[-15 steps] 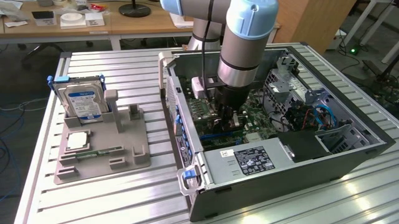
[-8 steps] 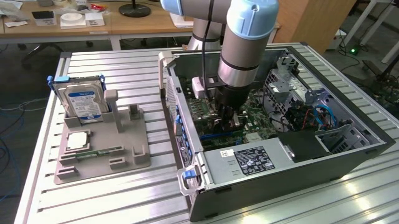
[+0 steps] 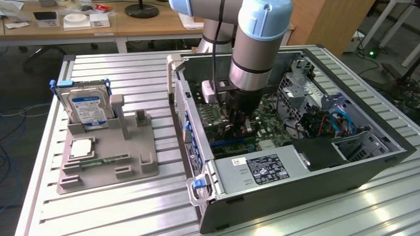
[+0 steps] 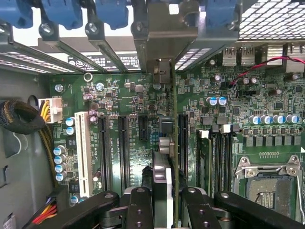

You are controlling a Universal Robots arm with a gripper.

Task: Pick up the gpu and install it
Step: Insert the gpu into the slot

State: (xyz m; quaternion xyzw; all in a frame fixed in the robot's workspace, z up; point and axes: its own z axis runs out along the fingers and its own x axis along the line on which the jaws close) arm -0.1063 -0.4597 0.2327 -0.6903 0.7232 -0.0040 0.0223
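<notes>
The gpu (image 4: pixel 172 119) shows edge-on in the wrist view as a thin green board, upright over the motherboard (image 4: pixel 119 95) among the black expansion slots. Its silver bracket (image 4: pixel 162 47) reaches up to the case's rear slot openings. My gripper (image 4: pixel 164 202) is shut on the card, one black finger (image 4: pixel 139 205) on each side. In the exterior view the gripper (image 3: pixel 239 125) hangs straight down inside the open computer case (image 3: pixel 288 187), low over the board, with the dark card (image 3: pixel 240 132) between its fingers. Whether the card's edge sits in a slot cannot be told.
A grey fixture (image 3: pixel 108 157) at the exterior view's left holds a silver hard drive (image 3: pixel 88 109), a processor chip (image 3: pixel 80 147) and a memory stick (image 3: pixel 105 161). Inside the case are the power supply (image 3: pixel 262 169), drive cages (image 3: pixel 302 88), a cable bundle (image 4: pixel 19 117) and the processor socket (image 4: pixel 269 183).
</notes>
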